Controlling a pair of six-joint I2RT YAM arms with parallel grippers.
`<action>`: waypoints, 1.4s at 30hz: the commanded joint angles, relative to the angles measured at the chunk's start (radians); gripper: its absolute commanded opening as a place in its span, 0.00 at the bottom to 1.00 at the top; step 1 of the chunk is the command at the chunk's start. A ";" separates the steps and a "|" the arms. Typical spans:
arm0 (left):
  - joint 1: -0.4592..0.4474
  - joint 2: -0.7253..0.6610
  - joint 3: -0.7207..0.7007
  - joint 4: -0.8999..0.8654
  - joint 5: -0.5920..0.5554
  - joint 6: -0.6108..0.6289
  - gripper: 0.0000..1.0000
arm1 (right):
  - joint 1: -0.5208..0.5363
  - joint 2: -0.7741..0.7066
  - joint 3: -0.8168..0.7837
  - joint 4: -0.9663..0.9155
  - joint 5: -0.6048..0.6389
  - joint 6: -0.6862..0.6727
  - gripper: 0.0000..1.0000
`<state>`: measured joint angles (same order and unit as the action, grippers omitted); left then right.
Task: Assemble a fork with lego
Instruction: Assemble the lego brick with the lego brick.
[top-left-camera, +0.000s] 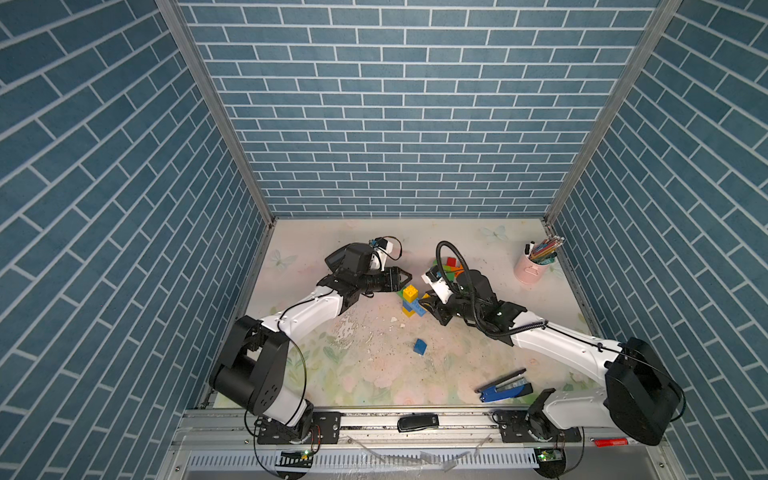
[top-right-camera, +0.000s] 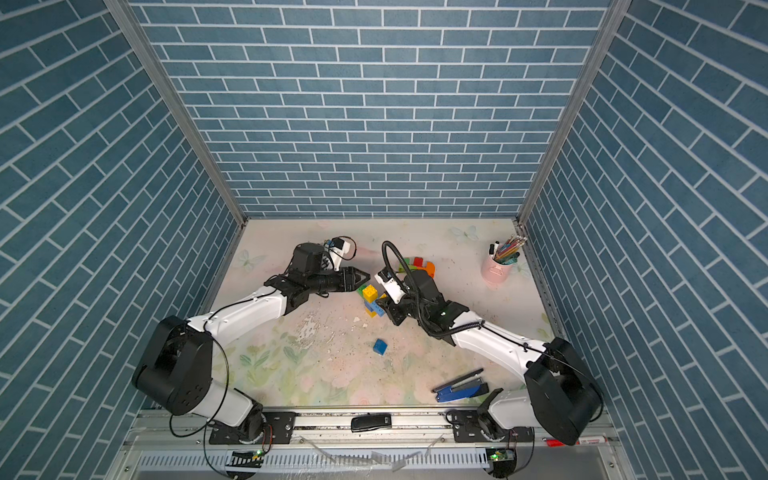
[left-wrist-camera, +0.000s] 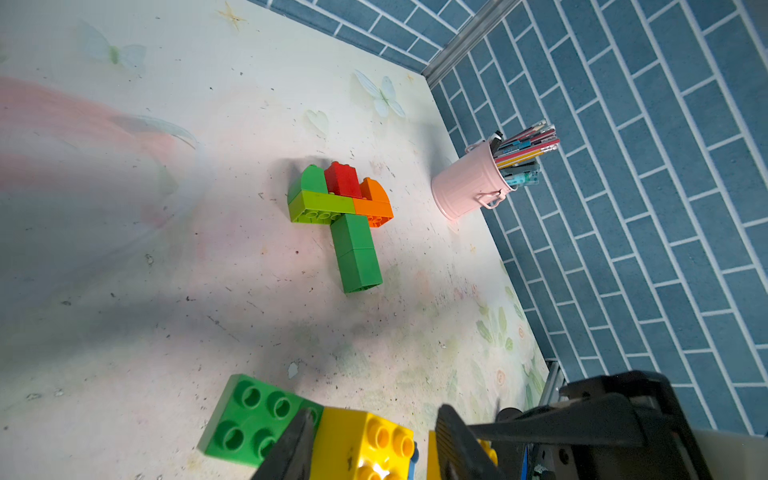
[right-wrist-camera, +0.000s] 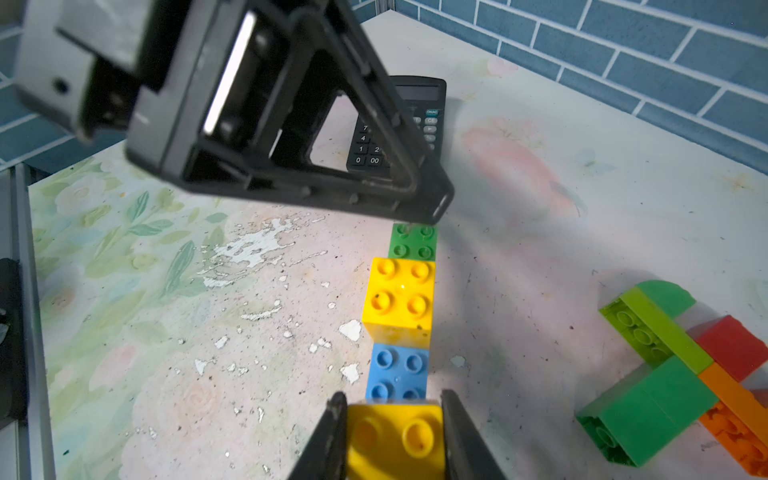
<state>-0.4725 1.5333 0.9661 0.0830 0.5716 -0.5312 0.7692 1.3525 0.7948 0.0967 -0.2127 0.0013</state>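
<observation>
The right end effector (right-wrist-camera: 393, 409) is seen clamped on a yellow end brick (right-wrist-camera: 395, 446), with dark, scuffed, wedge-shaped fingers (right-wrist-camera: 332, 440) pressed against the brick's glossy sides. That brick closes a straight brick row (top-left-camera: 411, 302) of chunky studded plastic. A blue brick (right-wrist-camera: 397, 370) is butted against it, then a tall yellow brick (right-wrist-camera: 399, 299) standing higher, then a low green brick (right-wrist-camera: 412, 241).

The left end effector (left-wrist-camera: 376, 415) is poised just above the row's green end. Its jaws are parted and no brick is gripped.

In both top views the row is found just below the centre of the frame, between the two arms. Just above and to the right of it, partly hidden behind the right arm (top-left-camera: 552, 336), a fork-shaped assembly (left-wrist-camera: 345, 220) is laid flat. It is made up of a lime and orange crossbar, three short prongs (rounded green, square red, rounded orange) and a stem of two green blocks. A loose blue brick (top-left-camera: 420, 346) is tilted on the worktop (right-wrist-camera: 166, 353) lower in the frame, well apart from the row.

The worktop's pale floral print is worn, with flaked white patches and dark specks. A black calculator (right-wrist-camera: 419, 93) is glimpsed behind the left end effector. A smooth pink pail (top-left-camera: 530, 270) packed with pencils stands at the right of the frame, and a blue and black stapler (top-left-camera: 505, 387) lies at the lower right.
</observation>
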 joint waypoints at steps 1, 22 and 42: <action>0.005 0.027 0.030 -0.009 0.054 0.034 0.48 | -0.004 0.021 0.035 -0.054 0.030 0.011 0.00; 0.004 0.082 0.009 -0.050 0.095 0.067 0.42 | -0.004 0.020 0.069 -0.114 0.041 0.019 0.00; 0.003 0.072 -0.038 -0.036 0.082 0.065 0.41 | 0.045 0.091 0.150 -0.205 0.091 0.013 0.00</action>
<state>-0.4725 1.6169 0.9531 0.0811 0.6594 -0.4808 0.8078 1.4403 0.9360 -0.1108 -0.1421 0.0032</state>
